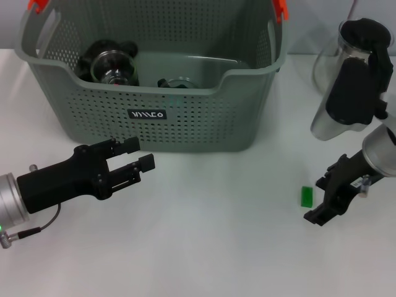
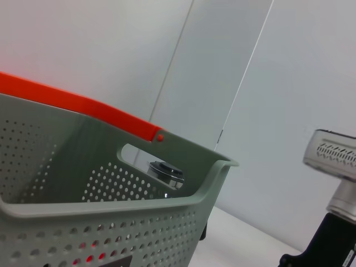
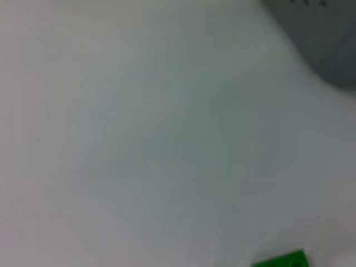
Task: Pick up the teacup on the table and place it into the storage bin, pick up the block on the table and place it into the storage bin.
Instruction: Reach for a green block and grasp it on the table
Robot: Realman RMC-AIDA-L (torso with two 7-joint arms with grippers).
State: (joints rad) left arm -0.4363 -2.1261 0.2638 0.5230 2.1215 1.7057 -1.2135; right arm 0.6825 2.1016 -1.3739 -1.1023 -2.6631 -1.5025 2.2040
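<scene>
The grey-green perforated storage bin (image 1: 185, 117) stands at the back centre of the white table; its wall (image 2: 111, 222) fills the lower left of the left wrist view. A clear glass teacup (image 1: 112, 67) lies inside it, near another glass piece (image 1: 178, 82). A small green block (image 1: 306, 196) lies on the table at the right, and its edge (image 3: 281, 260) shows in the right wrist view. My right gripper (image 1: 320, 199) is open just to the right of the block, not touching it. In front of the bin's left half, my left gripper (image 1: 139, 156) hovers open and empty.
A tall glass pitcher with a black lid (image 1: 346, 80) stands at the back right, close behind my right arm. Orange handle clips (image 1: 281, 8) sit on the bin's rim. A corner of the bin (image 3: 328, 39) shows in the right wrist view.
</scene>
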